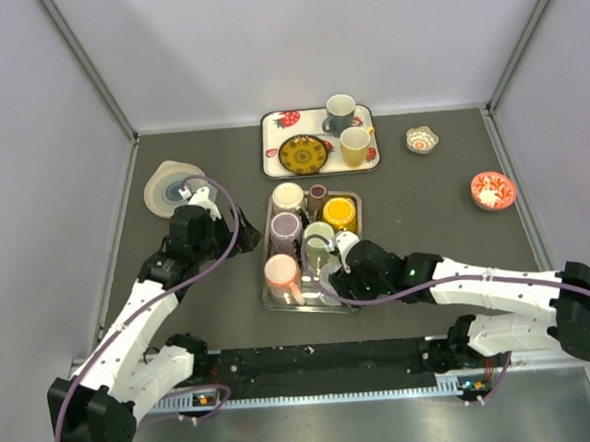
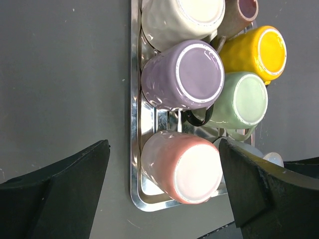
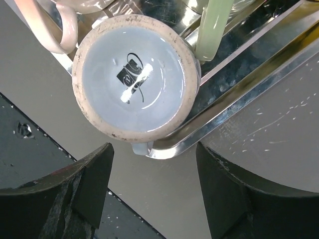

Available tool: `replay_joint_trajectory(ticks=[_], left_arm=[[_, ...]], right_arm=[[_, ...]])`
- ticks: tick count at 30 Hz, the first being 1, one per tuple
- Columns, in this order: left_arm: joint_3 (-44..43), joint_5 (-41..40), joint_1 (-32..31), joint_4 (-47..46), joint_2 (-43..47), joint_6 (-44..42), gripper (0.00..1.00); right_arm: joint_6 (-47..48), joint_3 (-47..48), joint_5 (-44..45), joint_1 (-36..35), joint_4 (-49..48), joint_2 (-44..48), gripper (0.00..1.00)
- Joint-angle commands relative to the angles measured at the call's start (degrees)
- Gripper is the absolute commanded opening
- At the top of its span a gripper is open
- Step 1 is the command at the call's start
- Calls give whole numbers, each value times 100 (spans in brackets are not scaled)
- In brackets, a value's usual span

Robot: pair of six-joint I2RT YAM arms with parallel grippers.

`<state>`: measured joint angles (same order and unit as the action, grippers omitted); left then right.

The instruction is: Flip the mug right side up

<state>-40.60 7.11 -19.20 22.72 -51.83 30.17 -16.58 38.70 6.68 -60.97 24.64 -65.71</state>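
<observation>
A metal tray [image 1: 280, 309] holds several mugs, all bottom up. A light blue mug [image 3: 132, 82] stands upside down in the tray's near right corner, its base with a dark logo facing my right wrist camera. My right gripper [image 1: 336, 279] hovers over it and hides most of it from above; the gripper [image 3: 154, 191] is open and empty, fingers just past the tray's corner. My left gripper [image 1: 244, 234] is open at the tray's left side. In the left wrist view it [image 2: 164, 191] frames the upside-down pink mug [image 2: 182, 167] without touching it.
Purple [image 2: 184, 74], green [image 2: 241, 99], yellow [image 2: 256, 50] and cream [image 2: 182, 17] mugs fill the tray. A flowered tray [image 1: 273, 152] at the back holds a plate and two upright mugs. Small bowls [image 1: 422, 139] [image 1: 493, 190] sit at the right, and a stack of dishes [image 1: 173, 186] at the left.
</observation>
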Motion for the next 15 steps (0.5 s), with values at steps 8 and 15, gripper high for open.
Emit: replay_joint_trajectory(ticks=[8,15], left_arm=[[70,229,4,-251,-29,-56,93],[131,229,4,-233,24,-64,92]], right_arm=[[14,481,395,-222,-557,-530,60],[-91,490,562,-257,-645,-776,47]])
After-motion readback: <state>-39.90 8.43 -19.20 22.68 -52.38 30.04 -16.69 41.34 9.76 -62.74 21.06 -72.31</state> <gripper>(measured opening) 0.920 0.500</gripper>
